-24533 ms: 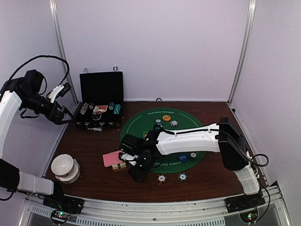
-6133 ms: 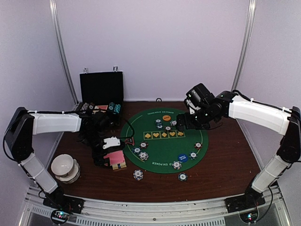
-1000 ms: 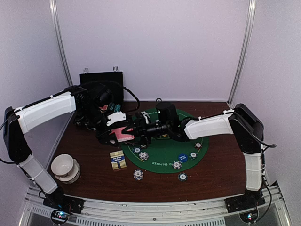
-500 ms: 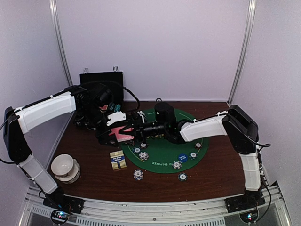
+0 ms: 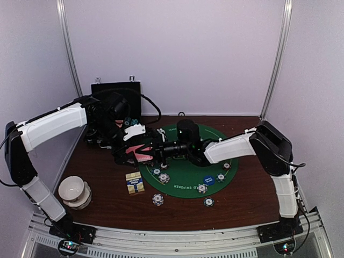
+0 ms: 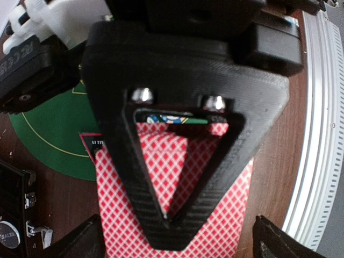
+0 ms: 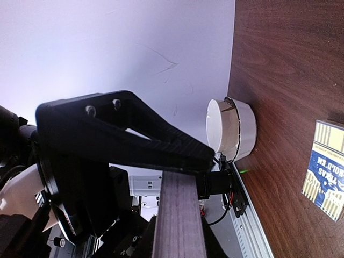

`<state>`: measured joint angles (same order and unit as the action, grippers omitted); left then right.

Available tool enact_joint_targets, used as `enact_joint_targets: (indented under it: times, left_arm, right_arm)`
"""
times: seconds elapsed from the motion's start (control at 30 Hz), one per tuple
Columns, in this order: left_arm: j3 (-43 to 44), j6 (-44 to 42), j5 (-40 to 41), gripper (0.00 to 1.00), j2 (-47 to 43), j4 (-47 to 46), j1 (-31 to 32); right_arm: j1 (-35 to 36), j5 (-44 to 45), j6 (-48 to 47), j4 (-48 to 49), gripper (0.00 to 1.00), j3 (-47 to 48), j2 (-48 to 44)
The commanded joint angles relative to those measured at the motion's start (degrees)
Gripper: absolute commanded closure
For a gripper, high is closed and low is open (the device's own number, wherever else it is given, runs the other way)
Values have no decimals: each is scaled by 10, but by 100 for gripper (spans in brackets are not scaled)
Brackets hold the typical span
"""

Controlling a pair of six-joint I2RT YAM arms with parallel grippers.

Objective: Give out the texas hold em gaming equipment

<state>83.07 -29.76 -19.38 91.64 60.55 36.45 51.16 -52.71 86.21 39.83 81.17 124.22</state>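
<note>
While right jaws, arm stretched leftward, clamp the pink-backed playing cards (image 5: 140,155), left jaws gape wide.

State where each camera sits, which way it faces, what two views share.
Top external: above, behind the bases, looking down on the green mat; both arms meet at the pink-backed deck.
Left wrist: on the left arm, looking down at the deck; own fingers in the bottom corners.
Right wrist: on the right arm, facing the white bowl; own finger on the deck.
Shared: both wrist views show the deck.
</note>
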Motion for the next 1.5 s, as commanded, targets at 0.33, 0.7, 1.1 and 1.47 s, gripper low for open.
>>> enact_joint_targets:
  times: [0.33,0.7,1.1,1.47]
  left_arm:
    - [7,-15,-21,21,26,-58,2]
    - [-9,-23,-26,69,22,-51,2]
    - [-6,-36,-11,100,16,-38,2]
    - [-15,-43,-8,100,-4,-31,2]
  right_arm:
    - [9,-8,22,59,97,5,11]
    - [7,-4,33,79,67,-1,13]
    - [-2,-4,26,67,63,-13,12]
    - [-15,3,-104,-130,56,-10,-31]
